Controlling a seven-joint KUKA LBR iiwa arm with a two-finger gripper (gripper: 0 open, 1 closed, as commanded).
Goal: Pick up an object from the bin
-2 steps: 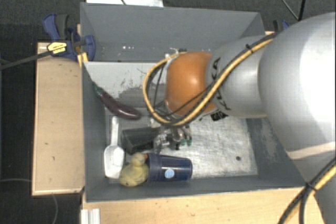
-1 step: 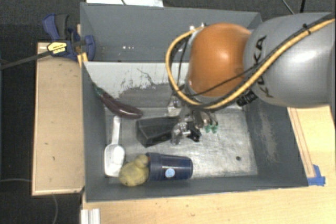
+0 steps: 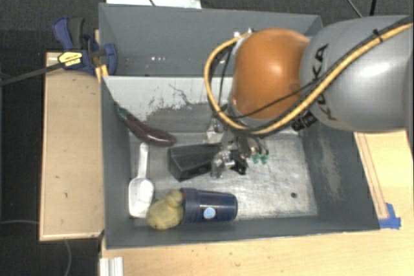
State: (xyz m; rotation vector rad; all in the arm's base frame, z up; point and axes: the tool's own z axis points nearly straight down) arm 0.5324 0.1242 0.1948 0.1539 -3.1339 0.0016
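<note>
At the left of the grey metal bin (image 3: 284, 187), a dark purple aubergine-shaped thing (image 3: 147, 130) lies slantwise on the floor near the back wall, its thin end pointing up and left. Below it a white plastic spoon (image 3: 140, 189) lies lengthwise along the left wall, bowl towards the front. Just beside the bowl, in the front left corner, sits a lumpy yellow-green soft toy (image 3: 164, 211). A dark blue cylinder (image 3: 210, 206) lies on its side against the toy, running rightwards along the front wall, with a small pale round mark on it.

Above the cylinder and apart from it, about the middle of the floor, lies a black wedge-shaped block (image 3: 187, 162), its long side running left to right. The gripper (image 3: 228, 163) is down near the floor at the block's right end, so the block lies to its left and reaches up to it. Whether the two touch cannot be told, nor whether the gripper is open or closed, nor whether it has hold of anything.

Above the gripper are the wrist's orange cover (image 3: 268, 74) and a loop of yellow-and-black cable (image 3: 210, 77). The grey arm (image 3: 369, 84) stretches away to the right.
</note>
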